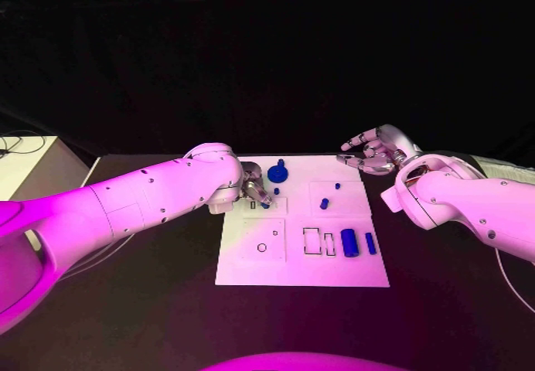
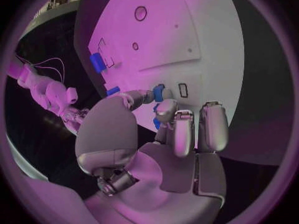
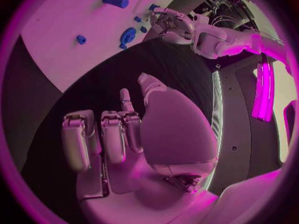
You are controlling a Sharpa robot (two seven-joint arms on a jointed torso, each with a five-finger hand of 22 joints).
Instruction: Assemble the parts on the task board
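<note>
The white task board (image 1: 301, 267) lies mid-table. My left hand (image 1: 254, 189) hovers over its far left part and pinches a small blue part (image 2: 159, 92) between thumb and a finger, close to a rectangular slot (image 2: 182, 89). A second blue bit (image 2: 156, 123) shows just under the fingers. On the board lie a round blue part (image 1: 277, 173), a short peg (image 1: 325, 204), a thick blue cylinder (image 1: 349, 242) and a thin bar (image 1: 370, 243). My right hand (image 1: 373, 151) hangs past the board's far right corner, fingers apart and holding nothing.
Outlined recesses (image 1: 313, 241) and a small ring hole (image 1: 262, 248) mark the board's near half. Black table (image 1: 446, 278) surrounds the board. A pale box (image 1: 28, 166) stands at the far left beyond the table.
</note>
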